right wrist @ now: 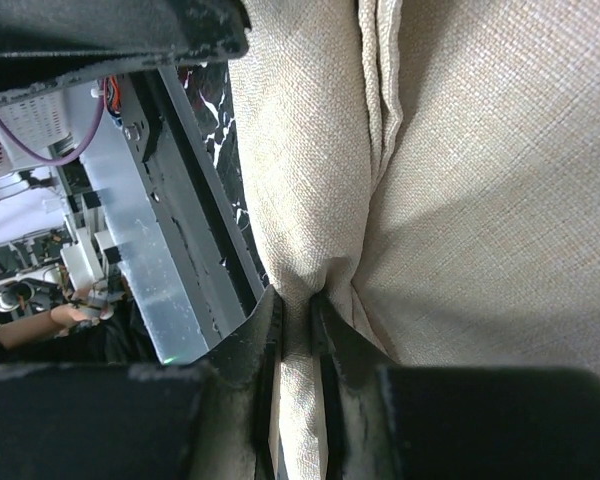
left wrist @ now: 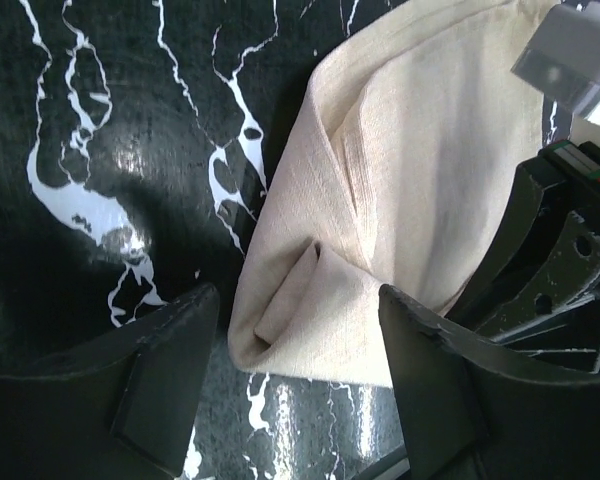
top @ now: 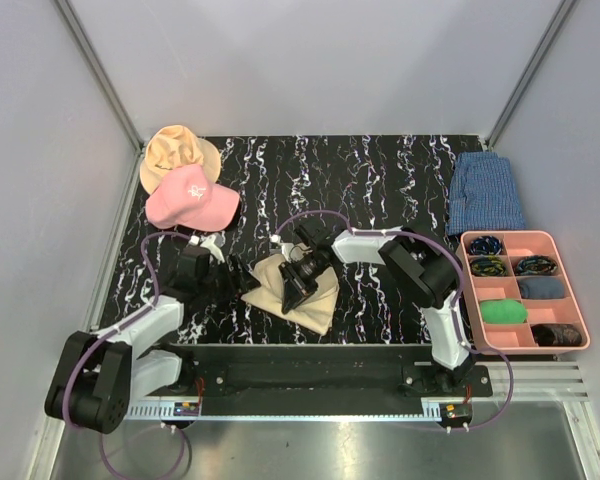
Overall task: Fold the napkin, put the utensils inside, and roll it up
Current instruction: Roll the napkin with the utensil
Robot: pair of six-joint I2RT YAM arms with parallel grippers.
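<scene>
The napkin is a beige cloth lying folded and bunched on the black marbled table, near the front middle. My right gripper reaches onto it from the right and is shut on a raised fold of the napkin; the cloth is pinched between the fingertips of my right gripper. My left gripper is at the napkin's left edge. In the left wrist view the left gripper stands open, with the napkin's folded corner lying between its fingers, untouched. The utensils are out of view.
A pink cap and a tan hat lie at the back left. A blue checked cloth lies at the back right, and a pink compartment tray with small items is in front of it. The arms' mounting rail runs along the near edge.
</scene>
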